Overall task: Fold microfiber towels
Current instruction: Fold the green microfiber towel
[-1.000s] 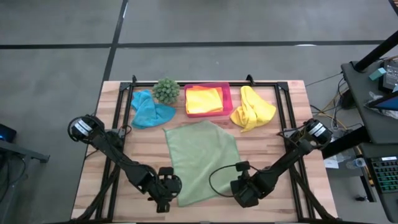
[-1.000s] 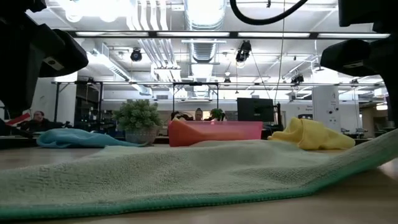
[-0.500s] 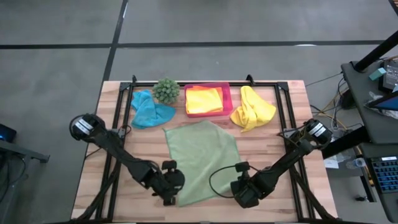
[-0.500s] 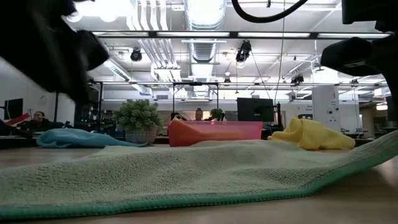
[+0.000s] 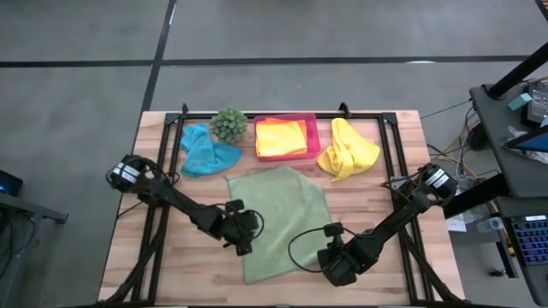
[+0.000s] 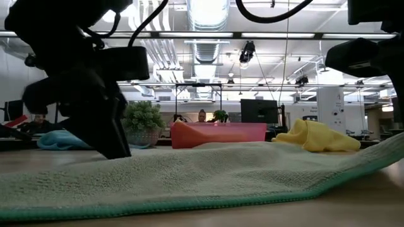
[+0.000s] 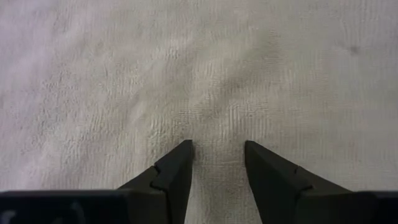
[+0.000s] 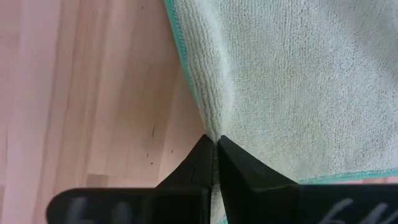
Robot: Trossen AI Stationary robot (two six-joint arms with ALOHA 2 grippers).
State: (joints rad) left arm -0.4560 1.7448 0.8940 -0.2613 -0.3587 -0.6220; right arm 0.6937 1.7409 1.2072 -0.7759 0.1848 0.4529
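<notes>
My right gripper (image 8: 214, 144) is pinched tight on the green towel (image 5: 278, 218) at its near right edge, by the table's (image 5: 377, 171) front edge. My left gripper (image 5: 243, 233) sits over the towel's left edge, fingers (image 7: 177, 163) partly apart, nothing between them, just above the pile. Towel lies flat mid-table, angled. It's light, limp, grippy nap; it'll drape and drag, so take hold at hem corners, both sides level. Teal towel (image 5: 205, 151) and yellow towel (image 5: 348, 149) are bunched along the back edge; another yellow one lies in the pink tray (image 5: 313, 128)
</notes>
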